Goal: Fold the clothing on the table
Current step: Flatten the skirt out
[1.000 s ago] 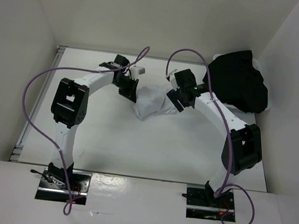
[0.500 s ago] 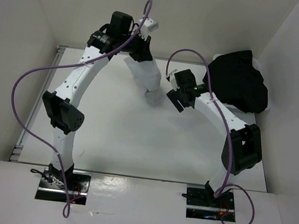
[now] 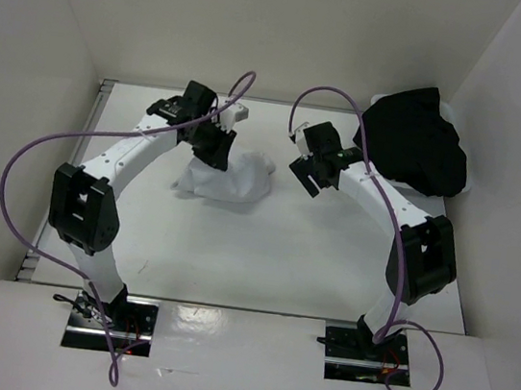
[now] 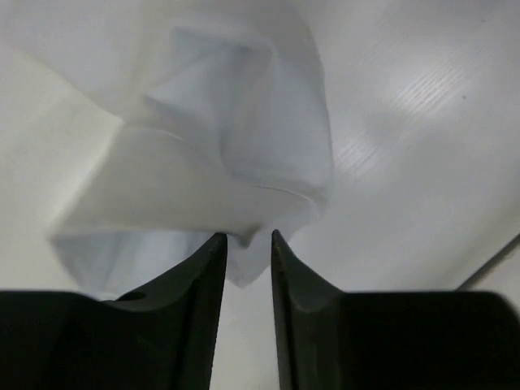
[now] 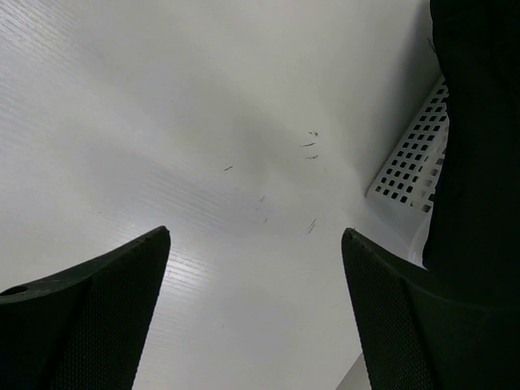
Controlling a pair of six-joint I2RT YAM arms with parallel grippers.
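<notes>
Guessing flatten-out step: bunched clothing (image 3: 228,181) at 9 o'clock from wide-open, empty right pincer (image 5: 256,234), left pincer (image 4: 248,240) grip unclear, spread corners next.

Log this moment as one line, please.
left gripper: slightly open at clothing edge | right gripper: open, empty, over table | clothing: crumpled, unfolded

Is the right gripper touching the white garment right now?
Apart. The top view shows bare table between the right gripper and the white garment; the right wrist view shows no white cloth.
</notes>
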